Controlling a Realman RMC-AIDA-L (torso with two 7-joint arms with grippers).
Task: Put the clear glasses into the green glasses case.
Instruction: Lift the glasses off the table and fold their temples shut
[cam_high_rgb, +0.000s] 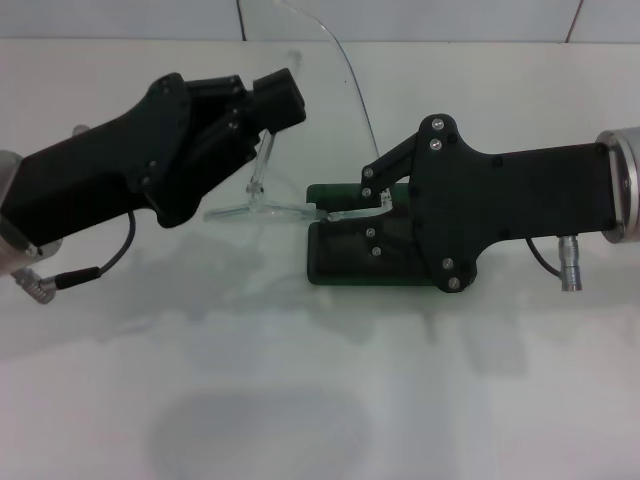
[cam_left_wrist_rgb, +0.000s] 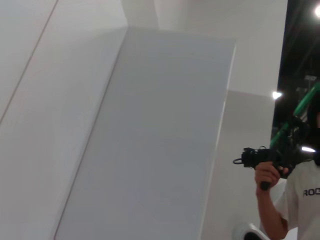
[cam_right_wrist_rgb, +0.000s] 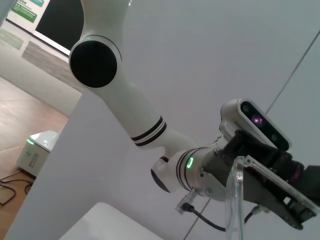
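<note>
We see the right gripper (cam_high_rgb: 352, 205) over the green glasses case (cam_high_rgb: 335, 262), jaws pinching one arm tip of the clear glasses (cam_high_rgb: 262, 205). Left gripper (cam_high_rgb: 262, 120) holds the glasses' other arm above the table (cam_high_rgb: 320, 400); they hang just left of the case.

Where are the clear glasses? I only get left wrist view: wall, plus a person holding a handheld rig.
Observer: Head view shows the clear glasses at the left edge of the green glasses case, not inside it.
Operator: Left tool?
Observer: The left tool grips the glasses' one upturned arm.
Operator: Right tool?
Observer: The right tool sits over the case, next to the glasses' tip on that side.
</note>
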